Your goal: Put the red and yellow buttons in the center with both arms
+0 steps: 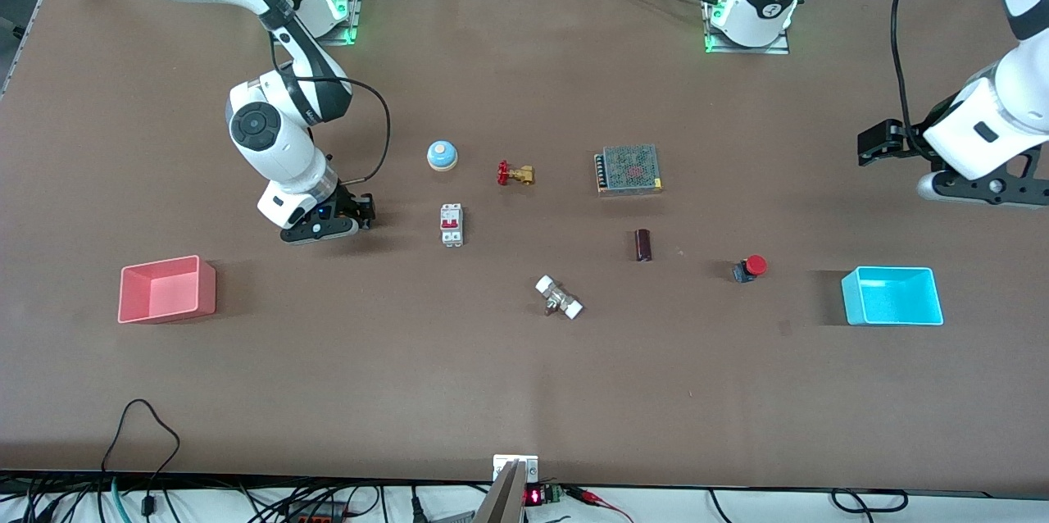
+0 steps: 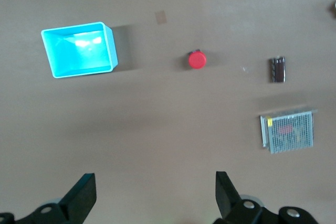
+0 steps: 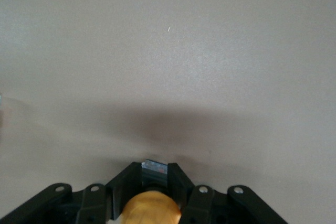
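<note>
Here, two buttons show: the yellow button [image 3: 152,209] is clamped in the right gripper [image 1: 354,216] low over the table [image 1: 524,392]; the red button [image 1: 751,267] sits beside one cyan tray [image 1: 892,296]. The left gripper [image 2: 155,195] hangs wide open, empty.

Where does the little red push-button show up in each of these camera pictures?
Front view: the small red-capped push-button lies on the brown table beside the cyan plastic tray, toward the left arm's end.
Left wrist view: the same button, apart from that tray.
Right wrist view: not in it.
Shared landmark: the cyan tray.
</note>
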